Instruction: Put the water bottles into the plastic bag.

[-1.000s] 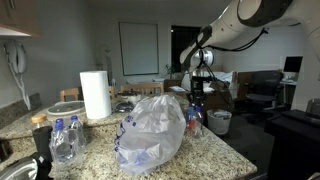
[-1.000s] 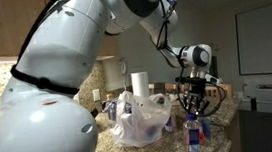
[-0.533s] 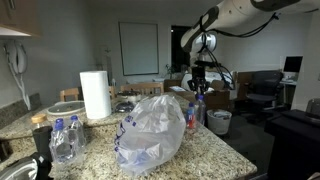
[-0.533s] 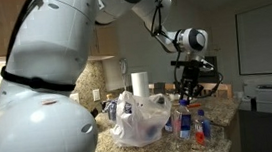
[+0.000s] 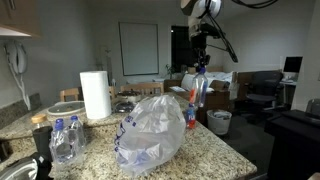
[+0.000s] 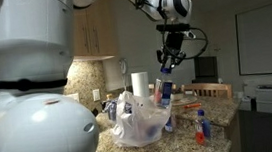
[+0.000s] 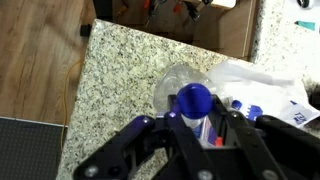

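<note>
Clear plastic, a blue cap and a blue-white label: in an exterior view that small water bottle (image 5: 197, 88) hangs from the Robotiq gripper (image 5: 201, 70), high over the speckled granite counter (image 5: 215, 150) and to the right of the large crinkly translucent white plastic bag (image 5: 150, 128). We see the claw pinching the bottle near its neck. A second bottle (image 5: 190, 118) stands on the counter just beside the bag. Two more bottles (image 5: 64, 140) stand well apart from the bag, and a white paper towel roll (image 5: 95, 95) stands behind them.

In an exterior view with the robot's white body in front, the held bottle (image 6: 165, 87) hangs tilted under the gripper (image 6: 166, 73), beside the bag (image 6: 140, 121) where its handles stick up. One bottle (image 6: 201, 130) stands apart on the counter.

In the wrist view we look down on the blue cap (image 7: 194, 98) between the dark fingers (image 7: 150, 135), with bare counter (image 7: 120, 80) beneath and the bag (image 7: 270, 85) off to one side. Two blue caps (image 7: 245, 108) show there; we cannot tell whether they lie inside the bag.

We judge the carrying step to be in hand. Next, we would centre the bottle over the bag's mouth, lower it, then spread the fingers.
</note>
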`<state>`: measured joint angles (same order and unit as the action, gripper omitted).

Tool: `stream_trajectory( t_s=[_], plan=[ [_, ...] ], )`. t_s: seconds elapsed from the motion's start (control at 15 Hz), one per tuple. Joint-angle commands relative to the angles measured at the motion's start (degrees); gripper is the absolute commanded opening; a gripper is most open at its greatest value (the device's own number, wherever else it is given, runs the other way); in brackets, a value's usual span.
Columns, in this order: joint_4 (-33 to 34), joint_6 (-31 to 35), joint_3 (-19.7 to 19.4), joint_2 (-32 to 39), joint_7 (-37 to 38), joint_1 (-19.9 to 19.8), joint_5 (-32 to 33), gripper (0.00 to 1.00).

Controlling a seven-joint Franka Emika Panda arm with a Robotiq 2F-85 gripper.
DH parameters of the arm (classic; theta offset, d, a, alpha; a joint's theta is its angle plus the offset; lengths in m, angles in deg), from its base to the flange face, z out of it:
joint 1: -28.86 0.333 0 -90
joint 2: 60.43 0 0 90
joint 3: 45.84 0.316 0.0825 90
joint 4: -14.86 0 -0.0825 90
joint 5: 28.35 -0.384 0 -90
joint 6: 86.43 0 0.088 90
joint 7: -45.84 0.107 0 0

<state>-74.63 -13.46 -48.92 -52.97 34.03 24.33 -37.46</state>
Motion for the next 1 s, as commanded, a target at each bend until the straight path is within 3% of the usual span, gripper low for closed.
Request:
stream_trajectory(
  t_s=[0.0, 0.53, 0.93],
  plan=[
    [2.5, 2.3, 2.2, 1.3, 1.4, 2.2, -2.6, 0.14],
    [5.8, 14.4, 7.5, 8.0, 8.6, 8.8, -5.0, 0.14],
    [8.8, 16.3, 9.2, 16.1, 17.0, 12.8, -4.5, 0.14]
  ],
)
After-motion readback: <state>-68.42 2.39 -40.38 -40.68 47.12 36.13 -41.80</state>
